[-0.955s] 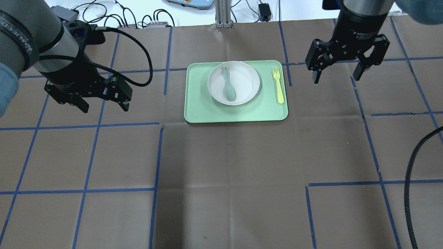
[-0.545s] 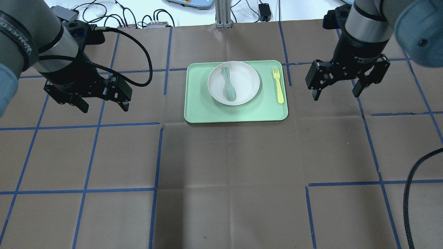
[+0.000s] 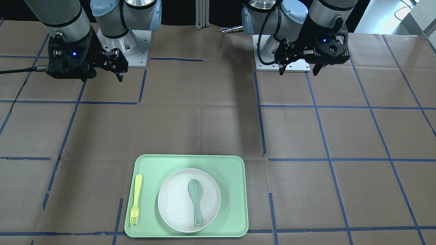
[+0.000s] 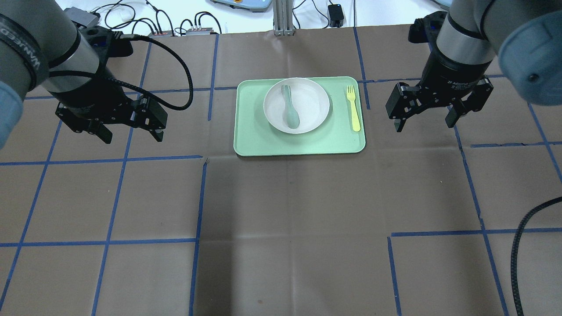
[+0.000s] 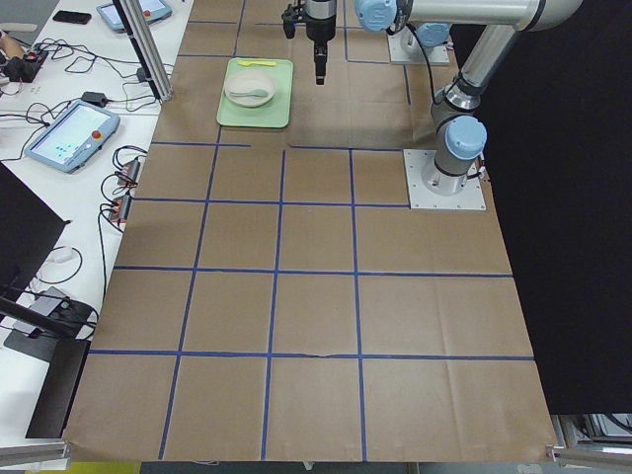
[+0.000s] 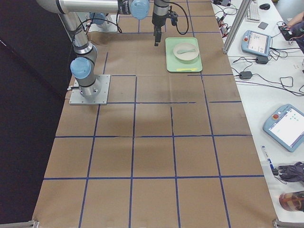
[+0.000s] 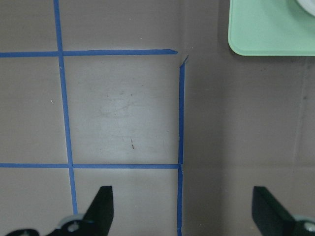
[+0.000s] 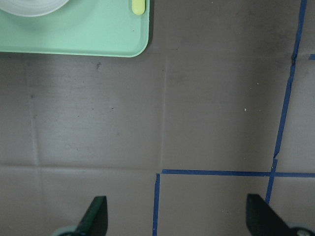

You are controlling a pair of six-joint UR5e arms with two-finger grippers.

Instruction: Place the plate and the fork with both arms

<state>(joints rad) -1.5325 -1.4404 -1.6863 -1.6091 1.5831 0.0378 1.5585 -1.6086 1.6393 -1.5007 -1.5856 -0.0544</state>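
Note:
The off-white round plate (image 4: pixel 307 105) sits on a mint-green tray (image 4: pixel 254 140), with a grey-green spoon (image 4: pixel 290 112) lying in it. The pale-yellow fork (image 4: pixel 353 108) lies on the tray to the plate's right, tines pointing away from the robot. Plate (image 3: pixel 177 204) and fork (image 3: pixel 135 199) also show in the front view. My left gripper (image 4: pixel 131 137) hangs open and empty over the table left of the tray. My right gripper (image 4: pixel 423 123) hangs open and empty right of the tray, near the fork. The right wrist view shows the fork's handle end (image 8: pixel 139 6).
The table is covered in brown paper with a grid of blue tape lines (image 4: pixel 199 197). A black cable (image 4: pixel 520 245) loops at the right edge. Cables and devices (image 4: pixel 175 26) lie beyond the far edge. The arm bases (image 3: pixel 129 51) stand opposite the tray.
My right gripper has moved toward the robot's side and lower in the overhead view, staying open beside the tray. The left gripper has not moved.

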